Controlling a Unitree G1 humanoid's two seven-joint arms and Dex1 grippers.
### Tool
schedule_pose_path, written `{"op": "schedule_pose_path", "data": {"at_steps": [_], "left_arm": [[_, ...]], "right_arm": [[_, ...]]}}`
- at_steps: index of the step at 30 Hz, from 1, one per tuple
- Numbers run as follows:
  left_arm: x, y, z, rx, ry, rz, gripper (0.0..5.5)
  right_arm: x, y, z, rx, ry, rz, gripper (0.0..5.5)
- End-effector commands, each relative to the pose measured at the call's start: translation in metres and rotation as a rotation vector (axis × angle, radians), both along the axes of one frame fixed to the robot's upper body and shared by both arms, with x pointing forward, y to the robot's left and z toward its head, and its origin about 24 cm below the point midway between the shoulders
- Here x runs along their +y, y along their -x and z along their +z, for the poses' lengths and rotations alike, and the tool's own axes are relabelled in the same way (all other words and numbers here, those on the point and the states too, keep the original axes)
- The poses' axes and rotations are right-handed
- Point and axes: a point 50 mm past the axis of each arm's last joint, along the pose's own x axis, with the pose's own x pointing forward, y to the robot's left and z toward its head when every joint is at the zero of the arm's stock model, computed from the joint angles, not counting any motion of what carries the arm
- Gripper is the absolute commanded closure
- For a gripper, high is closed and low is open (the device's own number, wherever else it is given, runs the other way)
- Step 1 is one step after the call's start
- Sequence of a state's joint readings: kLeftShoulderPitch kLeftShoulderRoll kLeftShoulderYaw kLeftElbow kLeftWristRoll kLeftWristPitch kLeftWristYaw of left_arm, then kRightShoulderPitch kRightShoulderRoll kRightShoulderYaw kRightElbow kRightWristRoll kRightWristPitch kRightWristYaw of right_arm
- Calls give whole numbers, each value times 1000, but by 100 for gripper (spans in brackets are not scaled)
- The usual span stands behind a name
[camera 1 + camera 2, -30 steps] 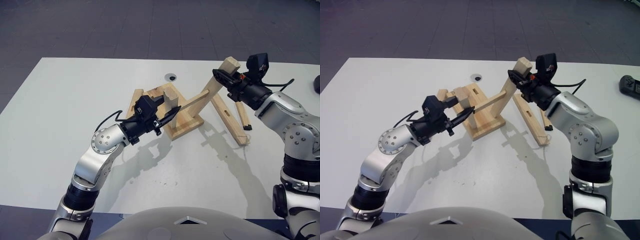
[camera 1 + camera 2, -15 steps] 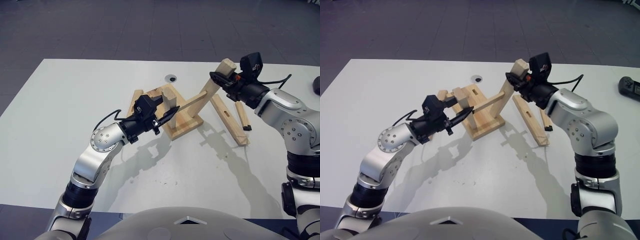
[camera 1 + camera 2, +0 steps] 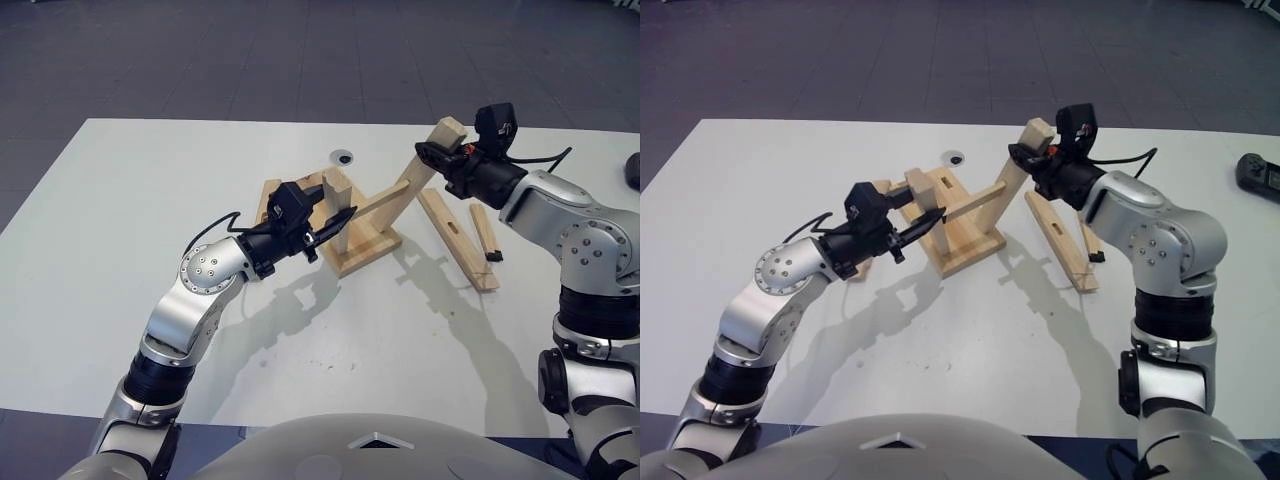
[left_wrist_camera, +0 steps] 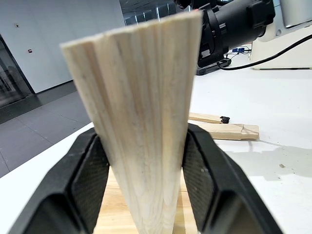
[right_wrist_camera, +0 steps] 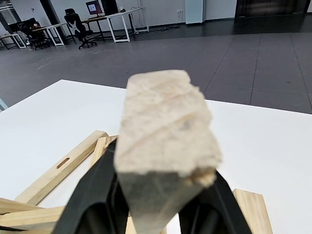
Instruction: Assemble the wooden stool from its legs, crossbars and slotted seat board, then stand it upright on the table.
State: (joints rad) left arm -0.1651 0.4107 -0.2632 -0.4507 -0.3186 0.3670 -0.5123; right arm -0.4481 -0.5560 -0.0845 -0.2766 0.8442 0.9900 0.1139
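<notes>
A light wooden seat board (image 3: 368, 246) lies on the white table (image 3: 120, 260) with an upright leg (image 3: 338, 198) on it. My left gripper (image 3: 326, 222) is shut on that upright leg (image 4: 146, 122), black fingers (image 4: 83, 190) pressing both sides. A thin crossbar (image 3: 378, 207) runs from it to a leaning leg (image 3: 424, 172). My right gripper (image 3: 438, 160) is shut on the leaning leg near its top end (image 5: 165, 131). A loose slotted leg (image 3: 456, 238) and a short crossbar (image 3: 485, 230) lie flat to the right.
Another wooden piece (image 3: 268, 198) lies behind my left gripper. A small round hole (image 3: 342, 155) marks the table at the back. A black device (image 3: 1260, 170) rests at the far right edge. Bare table spreads to the left and front.
My right gripper has carried the leaning leg a little to the left. My left gripper and the upright leg have shifted slightly away from me; the seat board moved with them.
</notes>
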Motion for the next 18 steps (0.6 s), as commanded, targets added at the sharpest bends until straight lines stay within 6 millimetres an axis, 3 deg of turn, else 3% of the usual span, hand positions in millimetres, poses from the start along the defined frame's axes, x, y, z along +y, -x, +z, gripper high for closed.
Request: {"op": "schedule_pose_path", "data": {"at_steps": [1, 2, 7, 11, 18], "left_arm": [[-11, 2, -27, 122, -121, -53, 341], [-11, 0, -26, 118, -111, -39, 305], [1, -22, -14, 121, 1, 146, 223], [3, -28, -12, 117, 9, 157, 160], [4, -25, -3, 118, 29, 58, 29]], "right_arm": [[36, 36, -77, 329, 99, 190, 442], [35, 32, -72, 295, 77, 164, 442], [21, 4, -32, 46, 18, 31, 441], [15, -7, -3, -96, -82, 8, 443], [16, 5, 15, -104, -308, 107, 310]]}}
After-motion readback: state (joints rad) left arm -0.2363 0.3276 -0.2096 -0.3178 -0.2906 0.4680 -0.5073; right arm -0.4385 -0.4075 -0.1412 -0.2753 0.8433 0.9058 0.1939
